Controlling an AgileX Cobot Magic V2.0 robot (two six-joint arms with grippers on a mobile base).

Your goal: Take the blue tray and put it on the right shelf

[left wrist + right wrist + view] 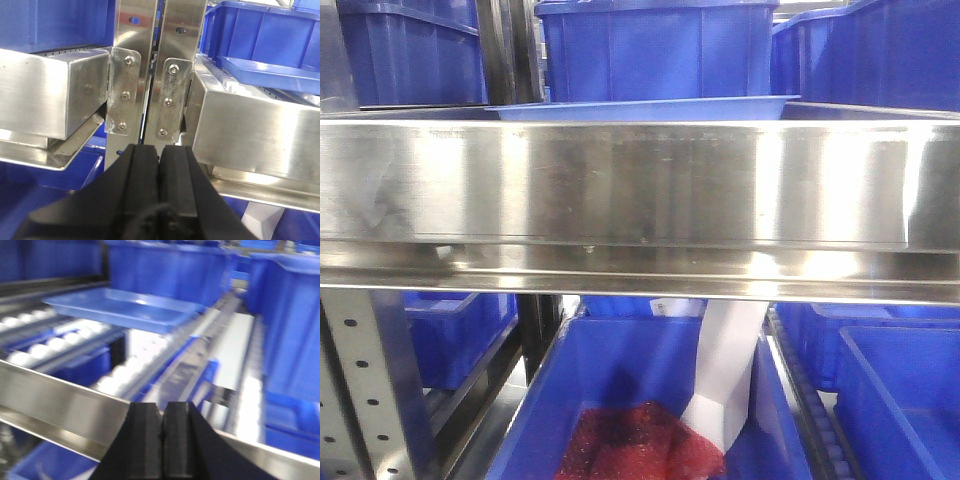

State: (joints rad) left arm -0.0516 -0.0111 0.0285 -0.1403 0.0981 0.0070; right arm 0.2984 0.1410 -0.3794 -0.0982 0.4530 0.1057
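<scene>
The blue tray [122, 307] already lies on the right shelf [640, 190], probably on its rollers, though the view is blurred. Both tools, left [159, 167] and right [162, 422], are closed and empty, so released.

Deep dark-blue plastic storage bins [650, 50] crowding the racking, white conveyor rollers [35, 352] beyond the fingers, perforated grey metal upright [360, 390], bright glare on steel
</scene>
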